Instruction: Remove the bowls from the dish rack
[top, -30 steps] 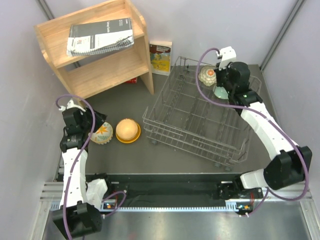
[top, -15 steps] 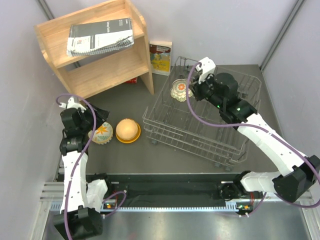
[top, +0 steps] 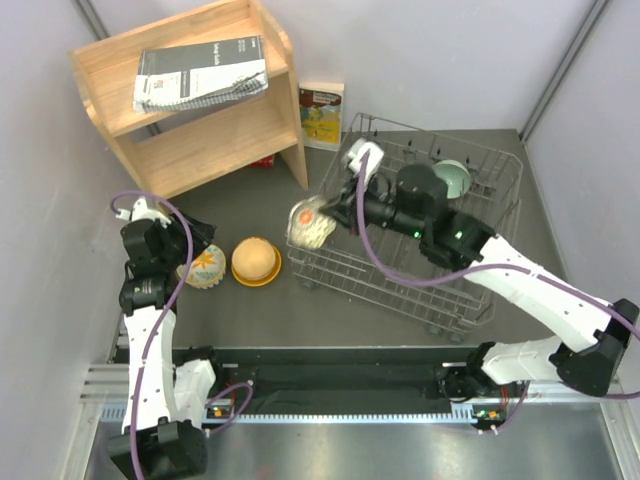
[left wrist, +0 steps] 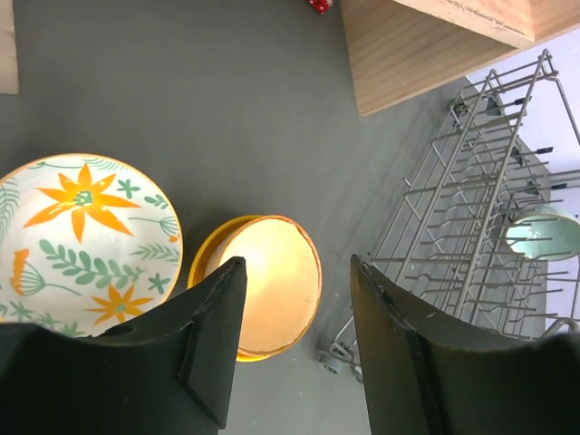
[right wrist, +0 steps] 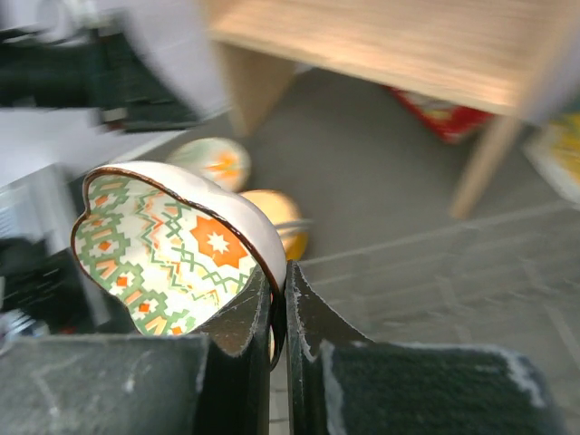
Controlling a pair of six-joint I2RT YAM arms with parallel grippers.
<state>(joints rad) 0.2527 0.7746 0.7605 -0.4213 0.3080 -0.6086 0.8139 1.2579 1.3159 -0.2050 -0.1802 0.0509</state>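
The wavy-edged bowl is pinched by its rim in the right gripper, which is closed tight on it. It hangs tipped on its side over the left end of the dish rack. A pale green bowl sits in the rack's far corner. The orange bowl and the flower bowl sit side by side on the table. The left gripper hangs over them with its jaws wide apart, holding nothing.

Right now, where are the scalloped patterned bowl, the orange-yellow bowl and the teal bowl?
Scalloped cream bowl with green-and-orange pattern [right wrist: 168, 249]: right wrist view, its patterned inside.
Orange-yellow round bowl [left wrist: 272, 285]: left wrist view, its middle.
Pale teal-green round bowl [top: 452, 178]: top view, its middle.
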